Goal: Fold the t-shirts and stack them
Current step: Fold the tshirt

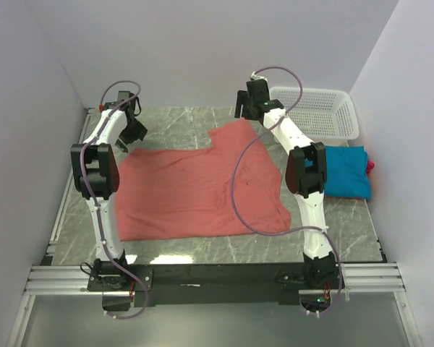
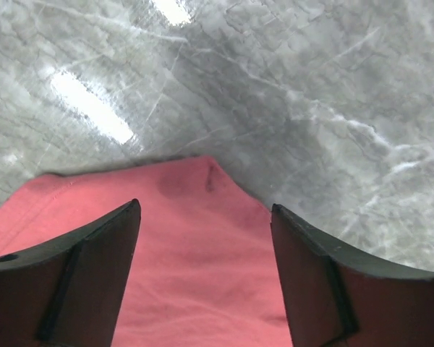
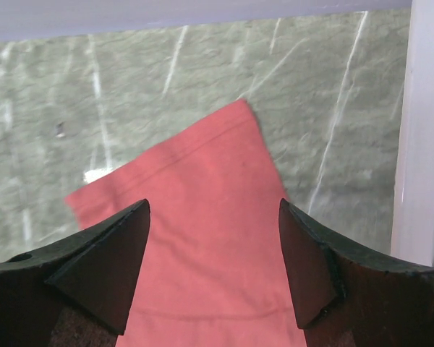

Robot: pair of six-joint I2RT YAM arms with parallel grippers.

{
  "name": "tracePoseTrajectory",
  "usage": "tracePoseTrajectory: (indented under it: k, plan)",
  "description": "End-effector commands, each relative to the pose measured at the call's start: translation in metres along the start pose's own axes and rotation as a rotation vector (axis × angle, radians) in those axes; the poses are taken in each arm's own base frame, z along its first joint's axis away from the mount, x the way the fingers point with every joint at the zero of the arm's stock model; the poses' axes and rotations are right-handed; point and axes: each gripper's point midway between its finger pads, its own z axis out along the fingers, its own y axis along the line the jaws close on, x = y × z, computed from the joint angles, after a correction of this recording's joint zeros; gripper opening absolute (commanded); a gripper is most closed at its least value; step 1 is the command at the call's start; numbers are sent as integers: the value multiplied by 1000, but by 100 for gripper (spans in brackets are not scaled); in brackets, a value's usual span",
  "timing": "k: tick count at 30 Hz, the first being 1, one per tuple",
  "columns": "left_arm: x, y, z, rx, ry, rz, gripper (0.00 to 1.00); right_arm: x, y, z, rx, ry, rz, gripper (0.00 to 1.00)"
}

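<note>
Left gripper [image 2: 206,210]: jaws spread wide, nothing held. On my left wrist feed a corner of the salmon-red t-shirt [image 1: 195,188] sits between and just ahead of the fingers, with bare counter [image 1: 173,123] beyond it. I can't tell whether the fingers touch the cloth.

Right gripper [image 3: 213,206]: also wide open and empty. The shirt's far right corner points away between its fingers. The white basket [image 1: 315,112] wall stands just to the right.

The salmon-red shirt is spread flat across mid-counter, between both arms.

The teal-blue t-shirt [image 1: 345,173] lies folded at the right edge, in front of the basket. A sliver of the magenta t-shirt [image 1: 369,166] shows at its right side.
</note>
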Motion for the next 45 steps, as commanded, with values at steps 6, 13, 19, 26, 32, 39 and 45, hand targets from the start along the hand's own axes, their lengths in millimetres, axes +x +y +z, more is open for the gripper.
tracePoseTrajectory:
  k: [6, 13, 19, 26, 32, 39, 45]
  plan:
    - [14, 5, 22, -116, 25, 85, 69, -36, 4, 38, -45, -171, 3, 83]
    - [26, 6, 32, -128, 49, 81, 45, -43, 10, 54, -121, -168, 124, 83]
    - [39, 18, 35, -163, 85, 82, 15, 2, 11, 60, -155, -7, 265, 81]
    - [36, 23, 24, -176, 72, 80, 6, 26, 8, 68, -166, 92, 347, 77]
    - [39, 25, 16, -171, 73, 88, 5, 53, -29, 62, 60, 174, 298, 75]
    - [36, 26, 11, -166, 63, 94, 4, 61, -48, 53, 146, 179, 129, 73]
    - [37, 26, 10, -162, 62, 95, 2, 32, -36, 58, 81, 99, 48, 73]
